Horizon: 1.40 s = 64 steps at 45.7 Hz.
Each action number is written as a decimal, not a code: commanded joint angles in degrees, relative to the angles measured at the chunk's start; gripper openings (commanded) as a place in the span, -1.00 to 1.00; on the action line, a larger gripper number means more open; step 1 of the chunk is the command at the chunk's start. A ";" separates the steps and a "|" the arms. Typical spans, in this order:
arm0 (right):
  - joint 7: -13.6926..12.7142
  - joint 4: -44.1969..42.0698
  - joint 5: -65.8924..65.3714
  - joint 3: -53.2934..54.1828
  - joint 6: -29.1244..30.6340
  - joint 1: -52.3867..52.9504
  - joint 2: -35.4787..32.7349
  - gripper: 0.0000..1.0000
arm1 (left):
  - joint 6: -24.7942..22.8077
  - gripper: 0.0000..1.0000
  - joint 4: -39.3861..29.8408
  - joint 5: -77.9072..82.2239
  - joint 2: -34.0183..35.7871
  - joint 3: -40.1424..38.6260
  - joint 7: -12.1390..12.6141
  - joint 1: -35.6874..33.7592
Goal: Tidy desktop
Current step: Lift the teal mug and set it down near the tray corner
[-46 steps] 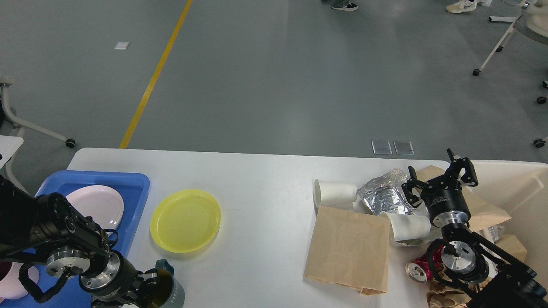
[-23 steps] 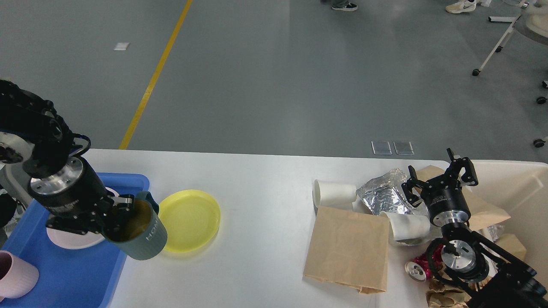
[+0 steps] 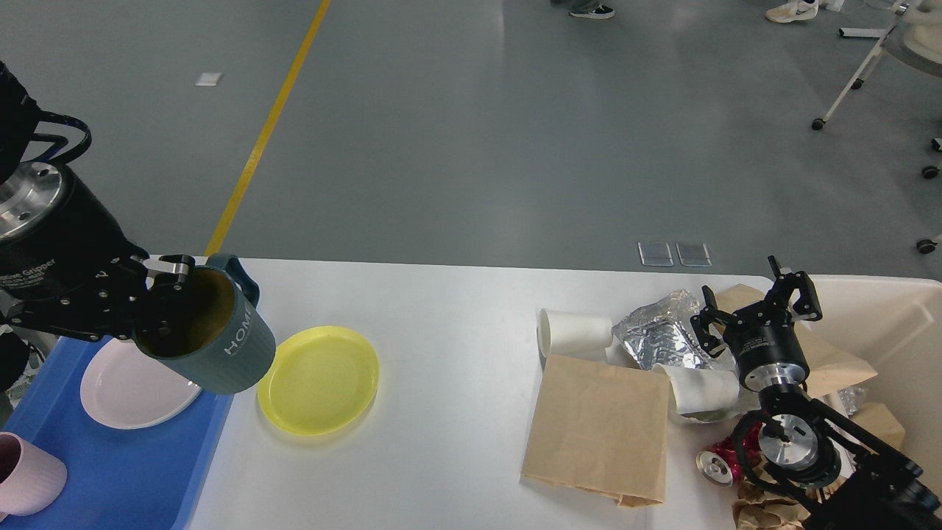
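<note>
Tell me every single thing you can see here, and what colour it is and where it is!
desktop: one, white, fills the lower half of the view
tray: one, blue, left edge of the desktop
white plate: one, in the tray
pink cup: one, near corner of the tray
yellow plate: one, on the desktop beside the tray
mug: one, dark green-grey, held upright in the air above the tray's edge
paper cups: two, white, lying on their sides at right
foil: one crumpled silver piece, right
paper bag: one, brown, flat, right of middle
can: one, red, near right
bin: one, beige, far right, holding brown paper
left gripper: black, its fingers clamped on the mug's rim
right gripper: black, open, above the foil and paper
</note>
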 commanded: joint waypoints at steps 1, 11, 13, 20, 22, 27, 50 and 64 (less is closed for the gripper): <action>0.00 0.00 0.00 0.00 0.00 0.00 -0.01 1.00 | 0.14 -1.00 4.09 5.70 7.67 0.86 0.11 5.44; 0.00 0.00 0.00 0.00 0.00 0.00 -0.01 1.00 | 1.02 -1.00 19.11 14.33 19.98 -4.93 -0.50 26.52; 0.00 0.00 0.00 0.00 0.00 0.00 -0.01 1.00 | 1.37 -1.00 21.92 15.64 21.39 -7.04 -0.42 31.18; 0.00 0.00 0.09 0.00 0.00 0.00 -0.01 1.00 | 1.64 -0.99 31.85 18.38 24.03 -15.47 -0.15 46.21; 0.00 0.00 0.00 0.00 0.09 0.00 -0.01 1.00 | 1.72 -0.99 34.32 18.73 24.99 -17.85 -0.06 50.08; 0.00 0.00 0.00 0.00 0.00 0.00 -0.01 1.00 | 1.72 -0.98 39.16 21.27 26.67 -24.17 0.11 57.73; 0.00 0.00 0.00 0.00 0.09 0.00 -0.01 1.00 | 6.03 -0.96 43.65 24.97 26.32 -32.97 -0.41 71.55; 0.00 0.00 0.00 0.00 0.00 0.00 -0.01 1.00 | 8.58 -0.92 43.65 24.18 25.79 -33.33 -0.24 73.65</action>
